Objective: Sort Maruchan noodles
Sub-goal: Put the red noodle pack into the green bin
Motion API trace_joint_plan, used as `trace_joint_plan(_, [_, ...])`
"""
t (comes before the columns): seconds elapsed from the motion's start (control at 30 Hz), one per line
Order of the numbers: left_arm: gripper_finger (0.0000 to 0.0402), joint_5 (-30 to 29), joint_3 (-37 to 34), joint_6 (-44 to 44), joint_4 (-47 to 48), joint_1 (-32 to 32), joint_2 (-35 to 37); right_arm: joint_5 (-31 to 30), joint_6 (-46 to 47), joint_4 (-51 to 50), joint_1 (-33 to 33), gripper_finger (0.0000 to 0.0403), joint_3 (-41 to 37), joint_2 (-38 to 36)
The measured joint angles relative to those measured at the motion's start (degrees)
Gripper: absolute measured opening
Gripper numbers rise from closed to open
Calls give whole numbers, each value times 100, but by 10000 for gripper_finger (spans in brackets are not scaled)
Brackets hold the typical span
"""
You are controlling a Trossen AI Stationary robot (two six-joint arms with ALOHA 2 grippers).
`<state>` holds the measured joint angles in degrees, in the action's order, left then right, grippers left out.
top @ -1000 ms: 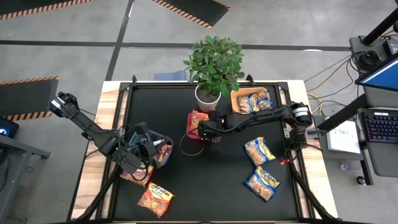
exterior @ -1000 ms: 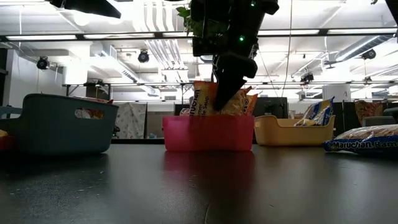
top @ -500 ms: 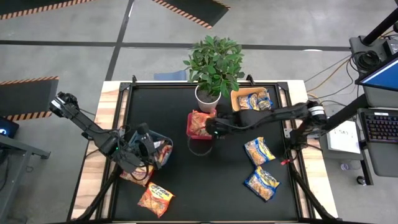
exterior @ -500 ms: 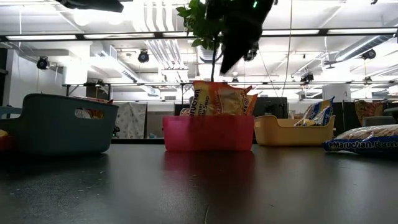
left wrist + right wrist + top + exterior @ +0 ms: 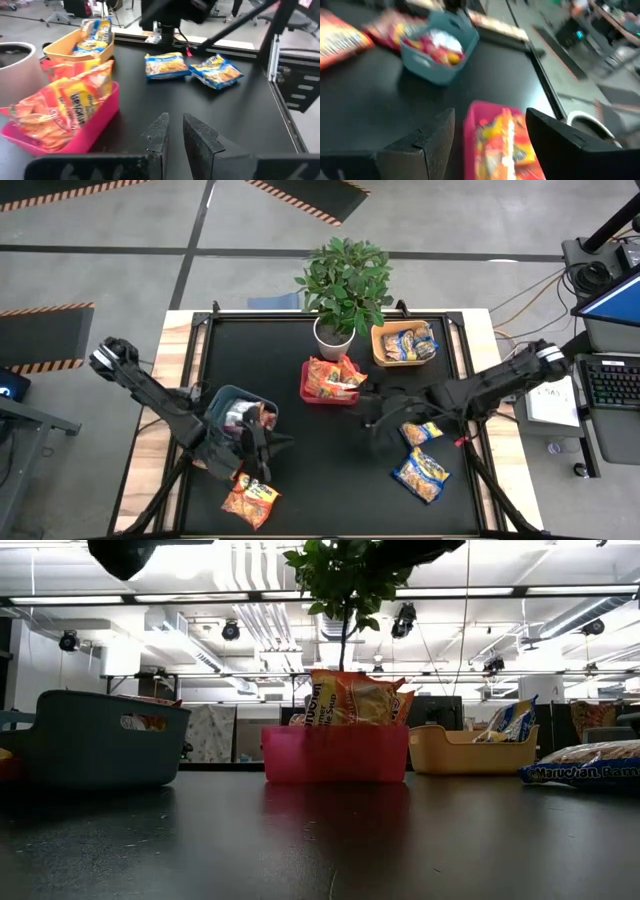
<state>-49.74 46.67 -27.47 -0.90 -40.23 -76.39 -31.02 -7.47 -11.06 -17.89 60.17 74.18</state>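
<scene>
I take the red bin [image 5: 326, 381] at the table's middle as my landmark. It holds several orange Maruchan packets [image 5: 352, 700] standing on edge.

Nearest the front edge, well to the bin's front-left, 1 orange packet [image 5: 249, 500] lies flat. My left gripper [image 5: 262, 462] hangs just above it, fingers [image 5: 159, 134] nearly pressed together and empty, beside the grey-blue bin [image 5: 236, 412].

Front-right of the red bin, 2 blue-and-yellow packets [image 5: 421, 470] lie on the table. My right gripper [image 5: 376, 416] hovers between them and the bin, fingers spread wide, holding nothing.

Behind and right of the red bin, the orange bin [image 5: 385, 343] holds blue-and-yellow packets.

I judge I am between picks. Next, my right gripper must drop onto the closer blue-and-yellow packet and carry it to the orange bin.
</scene>
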Motion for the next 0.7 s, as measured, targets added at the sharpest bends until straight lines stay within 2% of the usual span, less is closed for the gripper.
trace_joint_plan(0.17, [37,-14,557,11,151,-196,-621,687,-165,1404,2,233,-952,-590])
trace_joint_plan(0.37, [37,-15,1146,140,240,-406,-1209,753,-503,2516,2,233,-1628,-1031])
trace_joint_plan(0.53, [37,-46,1409,92,240,-460,-1547,1061,-593,2688,2,233,-1739,-1103])
trace_joint_plan(0.7, [37,-61,1609,38,233,-476,-1834,1053,-708,2725,4,233,-1739,-1103])
